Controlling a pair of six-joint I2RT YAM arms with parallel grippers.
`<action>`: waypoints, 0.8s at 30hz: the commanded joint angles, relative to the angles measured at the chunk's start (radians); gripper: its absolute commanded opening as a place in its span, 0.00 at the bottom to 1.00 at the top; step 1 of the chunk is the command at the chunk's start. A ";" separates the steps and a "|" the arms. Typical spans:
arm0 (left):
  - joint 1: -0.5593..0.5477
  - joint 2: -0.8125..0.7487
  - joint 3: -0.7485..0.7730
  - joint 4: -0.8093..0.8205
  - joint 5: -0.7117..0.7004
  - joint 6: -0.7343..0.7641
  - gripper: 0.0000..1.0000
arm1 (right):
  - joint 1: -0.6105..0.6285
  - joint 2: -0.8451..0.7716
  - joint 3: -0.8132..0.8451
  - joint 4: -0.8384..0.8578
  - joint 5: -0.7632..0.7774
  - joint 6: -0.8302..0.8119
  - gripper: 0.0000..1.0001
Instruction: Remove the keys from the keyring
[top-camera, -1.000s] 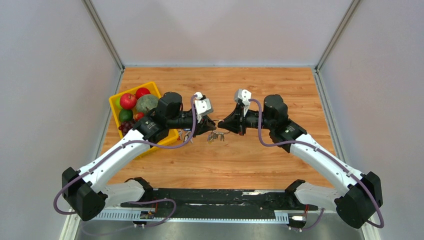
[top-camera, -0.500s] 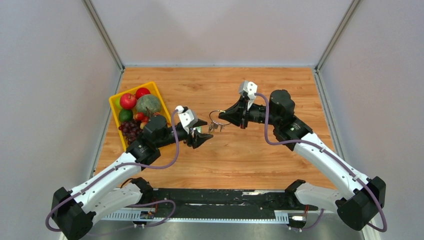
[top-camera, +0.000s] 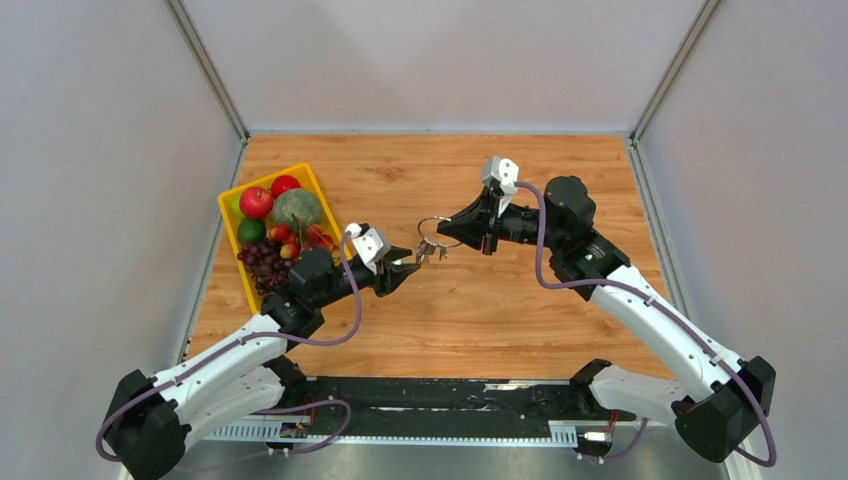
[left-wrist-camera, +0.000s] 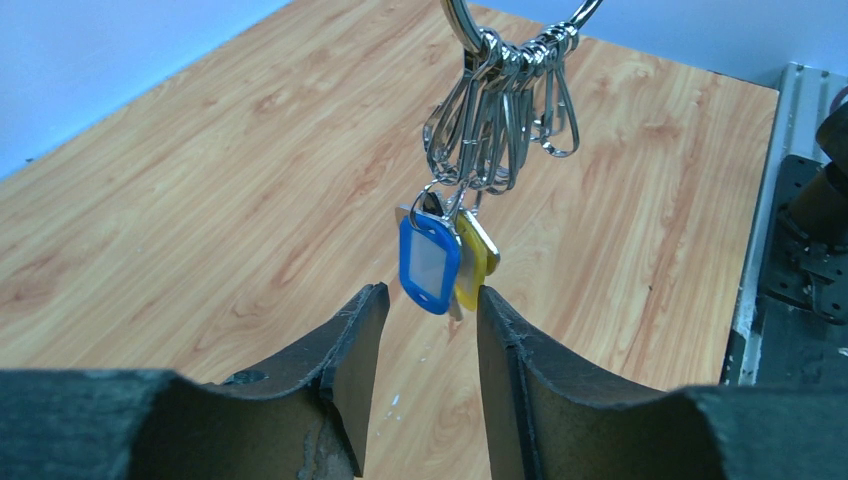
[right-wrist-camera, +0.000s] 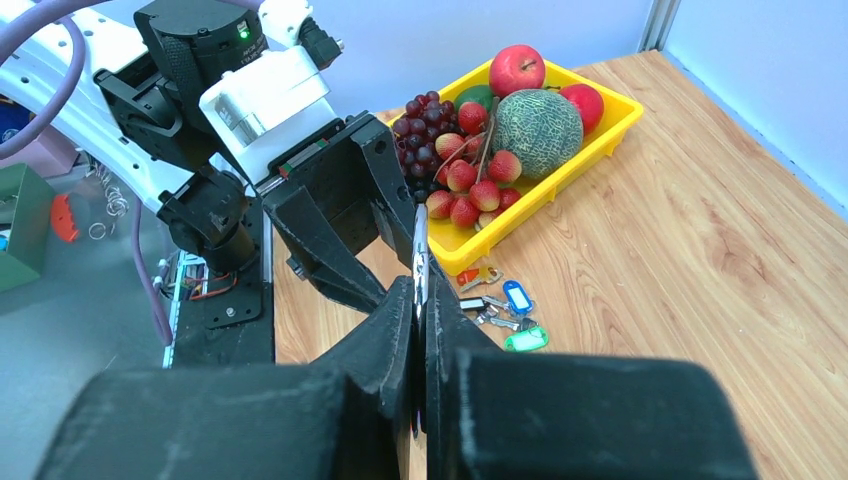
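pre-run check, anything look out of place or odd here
Nothing damaged or spilled. A few loose keys with red, blue and green tags lie scattered on the table beside the yellow basket, off the keyring held by the right gripper.

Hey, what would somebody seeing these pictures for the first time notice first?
The keyring hangs in mid-air over the middle of the table, pinched in the right gripper, with a blue tag and a yellow tag dangling close in front of the open left gripper. Next comes the yellow basket of fruit on the left side, with loose keys lying beside it.
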 joint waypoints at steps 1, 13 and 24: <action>-0.003 0.000 0.001 0.066 -0.019 0.049 0.42 | -0.003 -0.030 0.050 0.019 -0.026 0.017 0.00; -0.003 0.061 0.036 0.095 -0.007 0.056 0.35 | -0.003 -0.025 0.047 0.022 -0.048 0.030 0.00; -0.007 0.102 0.044 0.172 0.041 0.051 0.39 | -0.003 -0.019 0.041 0.029 -0.053 0.044 0.00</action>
